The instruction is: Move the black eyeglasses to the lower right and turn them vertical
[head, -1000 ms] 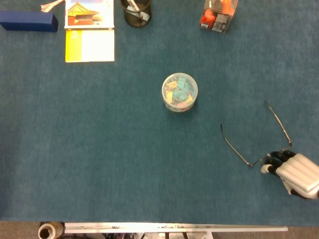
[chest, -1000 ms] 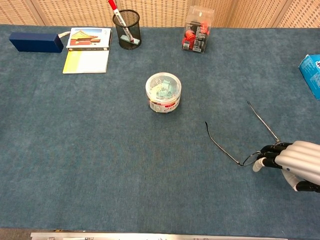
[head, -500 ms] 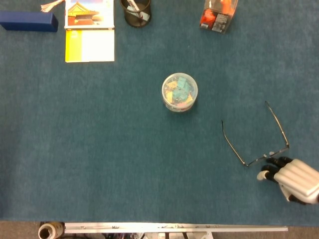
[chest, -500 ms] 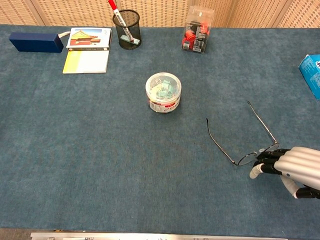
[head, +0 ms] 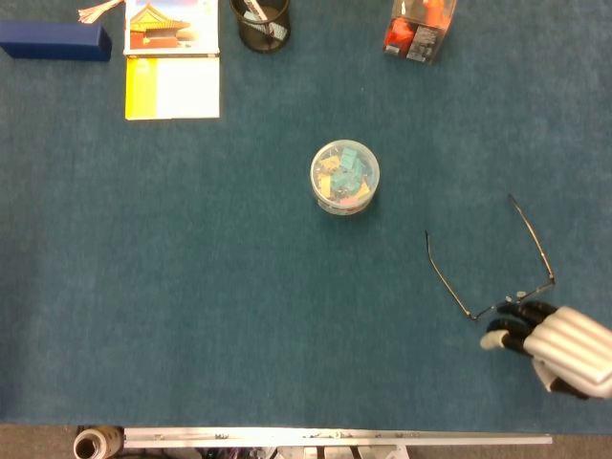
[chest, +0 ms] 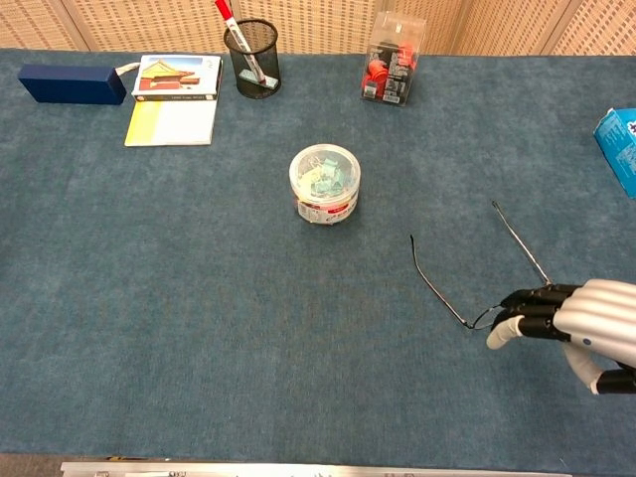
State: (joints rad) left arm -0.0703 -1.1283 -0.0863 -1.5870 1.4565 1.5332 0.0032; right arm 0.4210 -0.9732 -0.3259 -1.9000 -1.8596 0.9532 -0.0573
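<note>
Silver right hand at the glasses' front, lower right of the table

Head view: thin black wire-framed eyeglasses [head: 497, 277] lie open on the blue felt table [head: 191, 287]; the right hand [head: 555, 341] has fingers curled beside the frame front, contact unclear.
Chest view: its dark fingertips [chest: 524, 310] overlap the frame front; I cannot tell if they grip.

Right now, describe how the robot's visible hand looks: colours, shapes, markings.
Only the right hand shows. Its back is a pale silver-white shell moulded into rounded parallel ridges, one running along each finger. The fingers turn black toward their ends, and the thumb ends in a whitish tip. A small dot marks the shell near the knuckles. No cables or arm are visible, and the left hand is out of view.
</note>
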